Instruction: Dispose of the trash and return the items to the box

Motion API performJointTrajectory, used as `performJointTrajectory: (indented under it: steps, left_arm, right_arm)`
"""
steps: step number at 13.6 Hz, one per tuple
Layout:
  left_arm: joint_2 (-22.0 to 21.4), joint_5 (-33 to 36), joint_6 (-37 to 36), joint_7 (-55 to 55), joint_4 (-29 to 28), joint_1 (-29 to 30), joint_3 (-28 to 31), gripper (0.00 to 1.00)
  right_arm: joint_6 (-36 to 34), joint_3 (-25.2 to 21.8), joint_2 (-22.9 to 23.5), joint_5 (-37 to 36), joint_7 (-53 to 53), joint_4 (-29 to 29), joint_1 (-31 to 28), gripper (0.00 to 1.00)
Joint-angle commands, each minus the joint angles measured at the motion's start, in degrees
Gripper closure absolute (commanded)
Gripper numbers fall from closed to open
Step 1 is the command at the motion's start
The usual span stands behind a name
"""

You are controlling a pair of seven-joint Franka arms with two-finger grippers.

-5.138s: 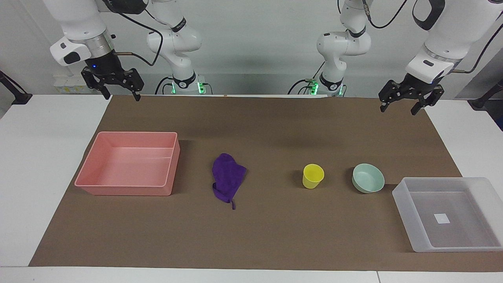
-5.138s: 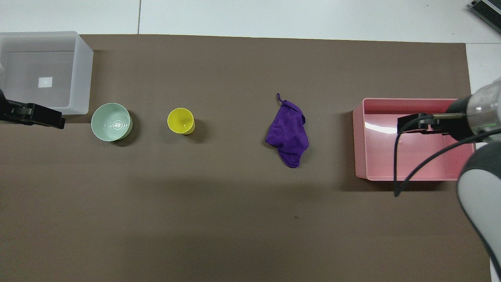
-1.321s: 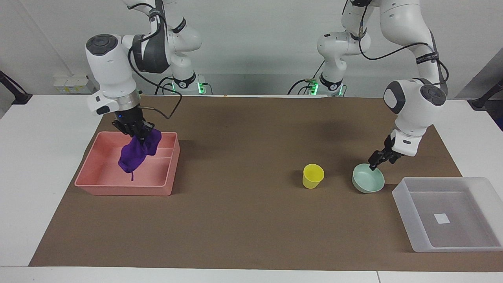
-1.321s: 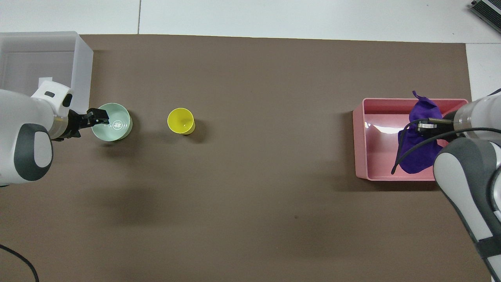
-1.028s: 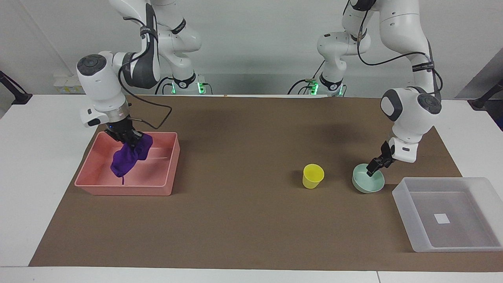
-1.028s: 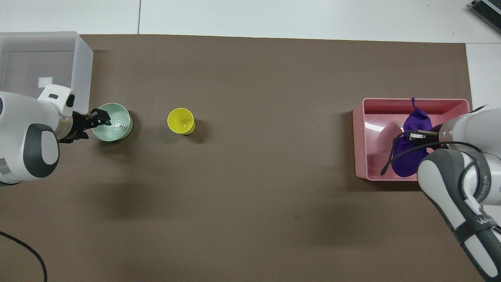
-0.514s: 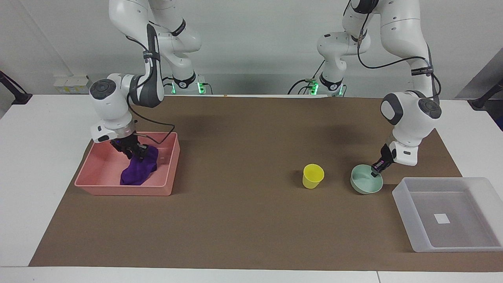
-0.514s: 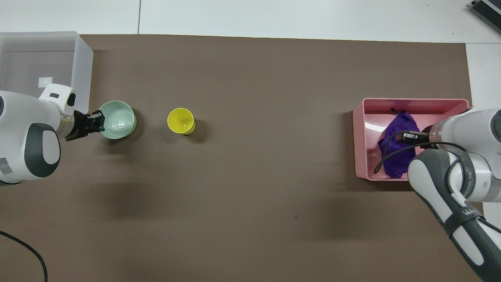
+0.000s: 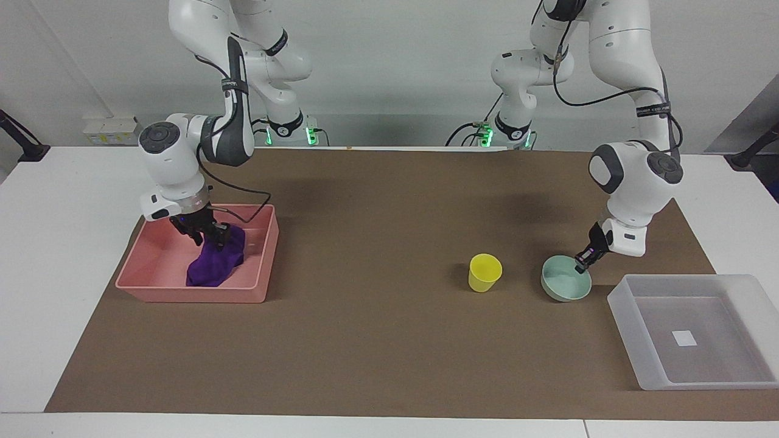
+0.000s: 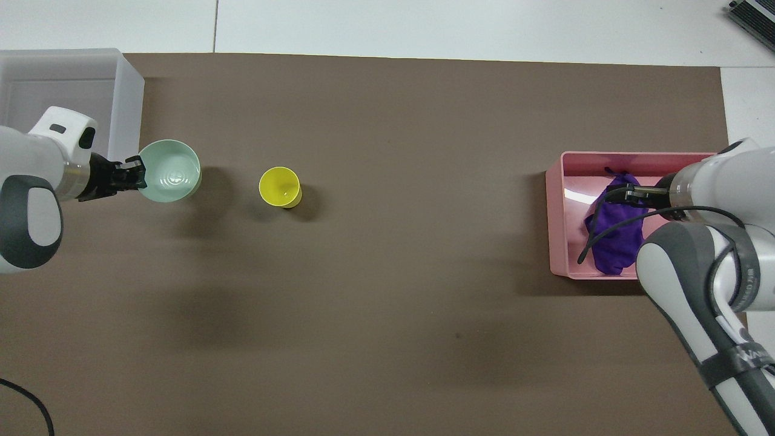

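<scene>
Purple rag lies in the pink tray, right tool just above it, grip unclear. Left tool clamps the mint bowl rim; yellow cup and box await.

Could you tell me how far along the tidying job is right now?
About a third done: the purple cloth lies in the pink tray, right gripper at it. In hand: left gripper grips the green bowl by its rim. Left: bowl and yellow cup into the translucent bin.
</scene>
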Motion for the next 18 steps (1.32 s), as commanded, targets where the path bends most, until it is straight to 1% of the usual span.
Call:
performJointTrajectory:
  steps: [1, 2, 4, 5, 8, 9, 10, 12, 13, 14, 16, 18]
  left_arm:
    - [5.1, 0.6, -2.7, 6.6, 10.3, 2.6, 0.0, 1.00]
    - [8.2, 1.7, -3.9, 7.4, 15.7, 3.2, 0.0, 1.00]
    - [15.9, 3.5, -8.2, 8.2, 28.4, 5.6, -0.1, 1.00]
    - [19.3, 3.7, -9.0, 9.6, 33.3, 6.9, -0.2, 1.00]
    - [28.7, 3.9, -9.9, 12.5, 43.6, 10.8, -0.4, 1.00]
    - [31.3, 3.9, -10.1, 12.8, 47.2, 11.6, -0.3, 1.00]
    - [33.8, 3.9, -10.0, 13.4, 49.6, 12.6, -0.3, 1.00]
    - [35.7, 5.9, -9.2, 15.6, 50.3, 14.0, 0.0, 1.00]
    - [35.6, 6.1, -8.5, 15.6, 49.9, 14.2, -0.3, 1.00]
    - [35.5, 6.2, -8.5, 15.6, 49.1, 13.8, -0.1, 1.00]
    - [34.8, 6.9, -7.9, 15.9, 45.8, 14.2, 0.0, 1.00]
    - [34.6, 9.8, -7.4, 16.1, 44.2, 13.8, -0.3, 1.00]
  right_arm:
    - [-9.0, -0.1, -1.1, 2.1, -4.6, 5.5, -0.6, 0.00]
    - [-11.9, -0.2, -1.1, 4.3, -4.8, 7.6, -0.7, 0.00]
    - [-18.6, -0.3, -1.1, 4.8, -4.8, 12.5, -1.2, 0.00]
    - [-21.8, -0.5, -1.1, 4.8, -5.0, 14.9, -1.3, 0.00]
    - [-29.4, -1.2, -1.0, 4.8, -8.1, 21.3, -2.0, 0.00]
    - [-31.3, -1.5, -1.0, 4.8, -9.3, 23.4, -2.6, 0.00]
    - [-32.5, -1.4, -1.0, 4.5, -9.6, 24.6, -2.7, 0.00]
    - [-33.0, -1.3, -1.5, 4.8, -9.4, 23.8, -2.6, 0.00]
    - [-33.0, -1.3, -1.9, 4.8, -8.8, 22.8, -2.5, 0.00]
    - [-32.9, -1.3, -2.2, 4.8, -8.9, 22.4, -2.5, 0.00]
    - [-33.1, -1.3, -2.2, 4.8, -9.1, 22.5, -2.1, 0.00]
    - [-32.7, -1.3, -2.2, 4.8, -9.2, 22.6, -2.0, 0.00]
